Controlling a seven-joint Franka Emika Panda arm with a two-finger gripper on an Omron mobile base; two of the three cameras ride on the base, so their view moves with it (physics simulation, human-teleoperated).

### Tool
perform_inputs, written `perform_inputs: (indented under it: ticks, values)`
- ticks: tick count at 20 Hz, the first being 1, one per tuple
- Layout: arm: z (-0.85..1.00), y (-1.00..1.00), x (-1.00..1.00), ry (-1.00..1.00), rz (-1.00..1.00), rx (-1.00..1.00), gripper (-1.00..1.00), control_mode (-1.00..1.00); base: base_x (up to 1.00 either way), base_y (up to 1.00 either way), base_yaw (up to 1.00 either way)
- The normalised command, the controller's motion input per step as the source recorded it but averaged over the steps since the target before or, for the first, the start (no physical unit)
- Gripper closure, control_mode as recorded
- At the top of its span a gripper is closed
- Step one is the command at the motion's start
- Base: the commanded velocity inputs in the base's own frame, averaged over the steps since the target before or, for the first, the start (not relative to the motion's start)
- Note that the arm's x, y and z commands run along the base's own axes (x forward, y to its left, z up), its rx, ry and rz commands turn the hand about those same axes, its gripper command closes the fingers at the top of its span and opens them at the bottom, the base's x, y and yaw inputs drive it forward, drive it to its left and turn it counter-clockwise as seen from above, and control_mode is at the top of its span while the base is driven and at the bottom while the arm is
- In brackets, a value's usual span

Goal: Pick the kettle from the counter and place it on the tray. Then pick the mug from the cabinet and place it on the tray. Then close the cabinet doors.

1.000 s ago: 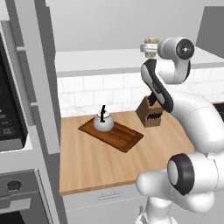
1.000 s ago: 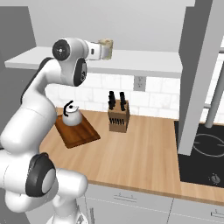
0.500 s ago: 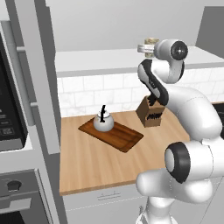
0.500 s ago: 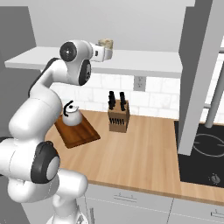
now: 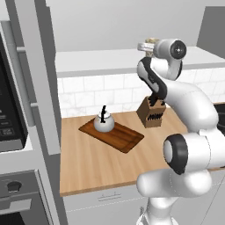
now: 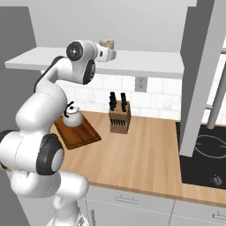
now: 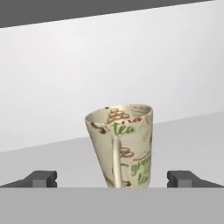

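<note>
Mug [image 7: 124,144]: beige ceramic, printed lettering, tapered, upright on pale cabinet shelf [image 7: 183,140]. Jaws released, flanking it. Kettle [image 5: 104,123]: squat silver, on reddish-brown wooden tray [image 5: 123,138], wood-grain tabletop [image 5: 88,162].

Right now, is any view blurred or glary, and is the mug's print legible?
Hand view: sharp, flat light, no glare; the mug reads "tea" between the open end effector tips. Left base view: soft shadow beside the kettle; the mug there is too small to read.

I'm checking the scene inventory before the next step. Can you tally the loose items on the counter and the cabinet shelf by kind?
Kettle: 1, on the tray
Tray: 1, on the counter
Mug: 1, on the cabinet shelf, between the open gripper fingertips
Knife block: 1, on the counter
Total: 4
</note>
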Motion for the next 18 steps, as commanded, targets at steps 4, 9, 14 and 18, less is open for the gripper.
perform_inputs:
  ticks: [4, 9, 14, 18]
  values:
    - [-0.04, 0.00, 0.28, 0.00, 0.00, 0.01, -1.00, -1.00, 0.00, 0.00, 0.00]
    - [-0.05, -0.01, 0.24, 0.00, 0.00, 0.04, -1.00, -1.00, 0.00, 0.00, 0.00]
    - [0.00, -0.13, 0.02, -0.04, 0.00, 0.06, 1.00, -1.00, 0.00, 0.00, 0.00]
    - [0.00, -0.04, 0.00, -0.04, 0.00, 0.02, 1.00, -1.00, 0.00, 0.00, 0.00]
